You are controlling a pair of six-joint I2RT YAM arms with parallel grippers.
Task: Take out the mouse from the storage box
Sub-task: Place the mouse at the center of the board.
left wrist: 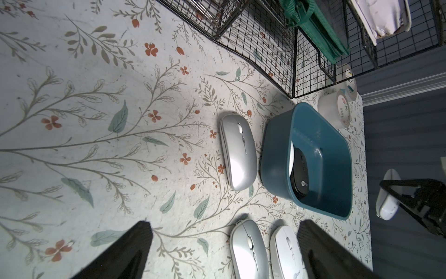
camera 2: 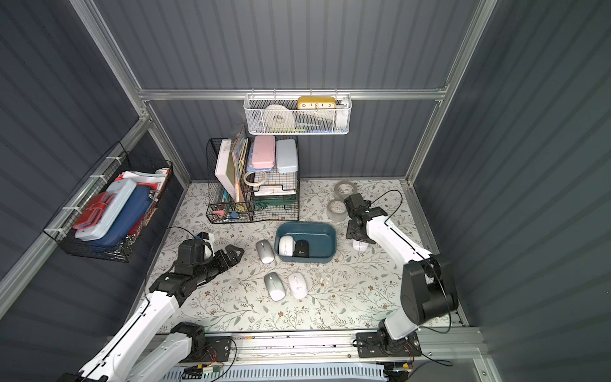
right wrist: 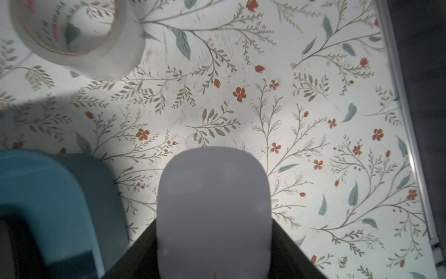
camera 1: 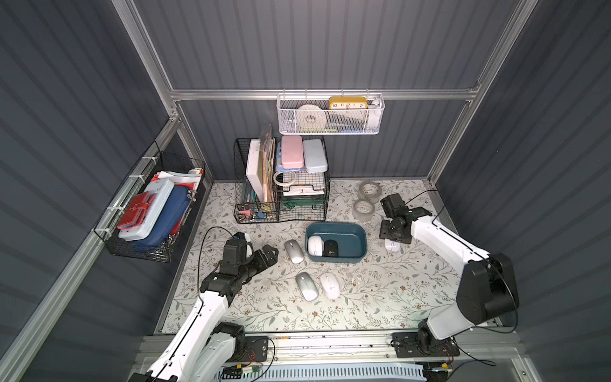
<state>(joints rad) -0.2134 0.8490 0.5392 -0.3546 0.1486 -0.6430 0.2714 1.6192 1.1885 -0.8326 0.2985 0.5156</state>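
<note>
Our right pincer (camera 1: 394,238) pinches a white oval plastic mouse (right wrist: 212,205) by its sides. The mouse is outside the shallow dark teal plastic storage box (camera 1: 337,257), just beside its right wall. The mouse is held clear of the floral-patterned desk (camera 1: 396,291). A white mouse (camera 1: 315,245) and a black mouse (camera 1: 330,248) lie side by side in the box, against its left wall. Our left pincer (camera 1: 267,255) stands spread wide near a silver mouse (camera 1: 293,251) that lies just outside that wall. A clear tape roll (camera 1: 363,209) sits close behind the pinched mouse. Bare desk opens in front of it and runs to the aluminium edge rail (right wrist: 407,125) on the right.
</note>
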